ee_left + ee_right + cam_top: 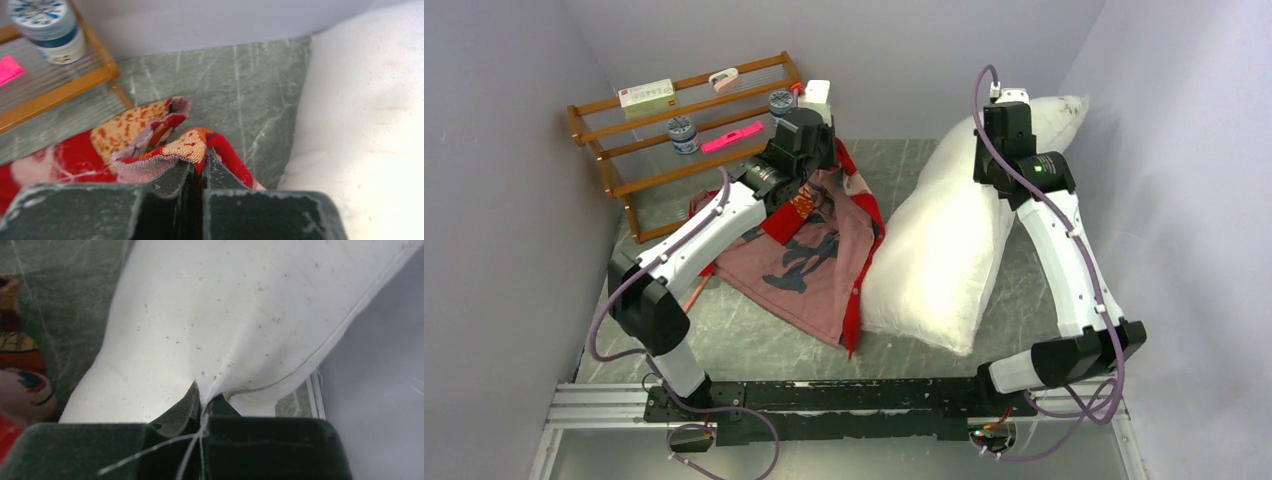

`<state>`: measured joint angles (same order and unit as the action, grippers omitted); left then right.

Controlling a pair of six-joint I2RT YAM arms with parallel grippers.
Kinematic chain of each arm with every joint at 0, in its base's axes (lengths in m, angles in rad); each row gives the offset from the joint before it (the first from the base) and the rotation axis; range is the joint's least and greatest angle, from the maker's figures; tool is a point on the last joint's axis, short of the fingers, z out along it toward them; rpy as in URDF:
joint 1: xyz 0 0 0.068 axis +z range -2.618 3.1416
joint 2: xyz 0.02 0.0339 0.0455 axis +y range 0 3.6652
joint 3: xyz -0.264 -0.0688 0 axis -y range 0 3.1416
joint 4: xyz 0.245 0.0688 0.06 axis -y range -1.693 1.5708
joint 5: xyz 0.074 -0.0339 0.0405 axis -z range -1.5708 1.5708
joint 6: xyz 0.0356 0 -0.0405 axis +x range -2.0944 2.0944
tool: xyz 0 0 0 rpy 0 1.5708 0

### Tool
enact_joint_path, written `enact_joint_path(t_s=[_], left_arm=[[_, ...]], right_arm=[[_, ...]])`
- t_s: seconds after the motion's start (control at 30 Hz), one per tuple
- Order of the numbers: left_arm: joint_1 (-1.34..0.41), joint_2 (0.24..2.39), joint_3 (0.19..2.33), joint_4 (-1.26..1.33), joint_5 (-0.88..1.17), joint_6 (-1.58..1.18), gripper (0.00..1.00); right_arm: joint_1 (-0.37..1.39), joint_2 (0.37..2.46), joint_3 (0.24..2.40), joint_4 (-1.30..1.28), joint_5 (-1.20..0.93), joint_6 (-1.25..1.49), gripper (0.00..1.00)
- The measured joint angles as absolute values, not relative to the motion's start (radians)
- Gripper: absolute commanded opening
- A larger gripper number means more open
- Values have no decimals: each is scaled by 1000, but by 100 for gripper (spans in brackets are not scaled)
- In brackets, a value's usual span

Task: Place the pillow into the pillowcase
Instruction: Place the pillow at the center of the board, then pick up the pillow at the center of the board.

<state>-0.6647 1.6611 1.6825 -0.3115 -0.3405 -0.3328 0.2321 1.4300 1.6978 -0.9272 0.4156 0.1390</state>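
The white pillow (944, 250) lies tilted on the right half of the table, its far end raised toward the back wall. My right gripper (204, 399) is shut on a pinched fold of the pillow (225, 315) near that far end, and loose threads trail over the jaws. The red pillowcase (809, 255) lies crumpled left of the pillow, its pale reverse facing up. My left gripper (201, 162) is shut on the far red edge of the pillowcase (165, 145), lifting a fold off the table. In the top view the left gripper (809, 140) sits at the pillowcase's far end.
A wooden rack (684, 130) stands at the back left, holding two small jars (682, 133), a pink item (732, 137) and a box (646, 95). Grey walls close in on three sides. The green table top (225, 85) shows between pillowcase and pillow.
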Motion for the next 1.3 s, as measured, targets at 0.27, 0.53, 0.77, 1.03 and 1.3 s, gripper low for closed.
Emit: enact_joint_path(t_s=[0.27,0.53,0.77,1.03,1.3], left_arm=[[-649,1764,1671,-176,-96,-353,5],[-652,1780,1619,-130,-76,-361,5],[-651,1775,1555,-114,-76,-361,5],[-651,1727,1484,-107,-74,-362,5],[-651,1707,1459,-87,-65,-363,5]], right_arm=[[242,1210,1509,-991,525,230,84],[237,1276,1562,-1032,599,421,100],[237,1374,1654,-1008,588,780,100],[226,1812,1948,-1082,734,979,100],[166,1974,1949,-1079,811,968,100]])
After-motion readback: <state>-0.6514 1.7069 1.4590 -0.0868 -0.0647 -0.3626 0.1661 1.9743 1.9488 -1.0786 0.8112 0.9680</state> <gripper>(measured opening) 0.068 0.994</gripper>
